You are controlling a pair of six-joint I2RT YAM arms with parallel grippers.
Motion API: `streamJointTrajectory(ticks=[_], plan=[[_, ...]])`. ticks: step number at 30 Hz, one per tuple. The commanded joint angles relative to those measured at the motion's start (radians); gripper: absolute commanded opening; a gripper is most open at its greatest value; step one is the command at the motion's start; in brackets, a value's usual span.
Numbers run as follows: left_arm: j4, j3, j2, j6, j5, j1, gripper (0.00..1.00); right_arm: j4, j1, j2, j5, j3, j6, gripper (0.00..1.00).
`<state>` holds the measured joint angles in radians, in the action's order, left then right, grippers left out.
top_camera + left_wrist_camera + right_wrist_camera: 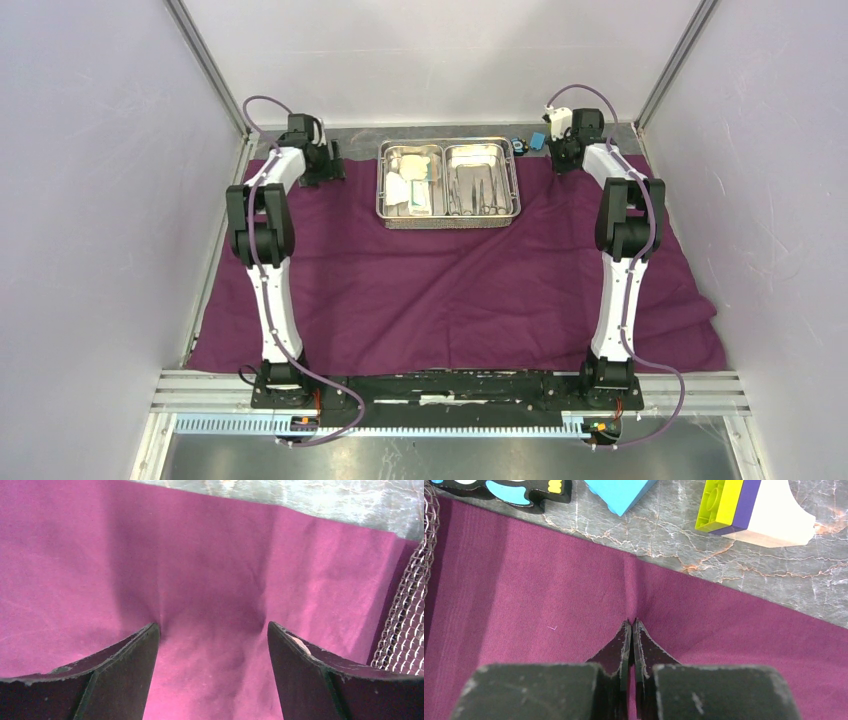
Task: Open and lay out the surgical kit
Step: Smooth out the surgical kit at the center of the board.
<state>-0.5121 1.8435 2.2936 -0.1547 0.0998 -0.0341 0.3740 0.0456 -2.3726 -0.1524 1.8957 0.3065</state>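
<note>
The plum-purple cloth (450, 290) lies spread flat over the table. At its far middle stands the steel two-compartment tray (447, 221), holding a white packet and gauze pads (412, 182) on the left and slim steel instruments (478, 190) on the right. My left gripper (322, 165) is at the cloth's far edge, just left of the tray; its jaws (212, 626) stand open, tips down on the cloth (200, 555), nothing between them. My right gripper (565, 155) is at the far edge, just right of the tray, shut (632, 621) on a pinched ridge of cloth (549, 605).
Beyond the cloth's far edge, on marbled grey tabletop (664, 530), lie a blue block (619, 492), a yellow-green, purple and white block (744, 510) and a black-and-blue piece (509, 490). The tray's mesh wall (405, 630) is close right of my left gripper. Panels enclose three sides.
</note>
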Motion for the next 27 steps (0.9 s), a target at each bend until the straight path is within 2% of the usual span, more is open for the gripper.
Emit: streamJointTrajectory(ticks=[1,5,7,13,21,27], plan=[[0.015,-0.014,-0.019,0.037,-0.042,0.022,0.86,0.058,0.024,0.009,0.065,-0.03,0.029,0.05],[0.024,-0.039,-0.022,0.055,-0.054,0.022,0.87,0.059,0.023,0.006,0.065,-0.033,0.031,0.05],[0.024,-0.048,-0.022,0.074,-0.067,0.055,0.85,0.058,0.023,0.004,0.067,-0.032,0.031,0.05],[0.022,-0.084,-0.017,0.111,-0.093,0.067,0.67,0.062,0.024,0.001,0.068,-0.026,0.031,0.05],[-0.013,-0.082,-0.014,0.133,-0.095,0.076,0.55,0.064,0.023,0.004,0.072,-0.022,0.036,0.04],[-0.035,-0.064,-0.002,0.147,-0.086,0.076,0.33,0.066,0.023,0.007,0.074,-0.027,0.04,0.04]])
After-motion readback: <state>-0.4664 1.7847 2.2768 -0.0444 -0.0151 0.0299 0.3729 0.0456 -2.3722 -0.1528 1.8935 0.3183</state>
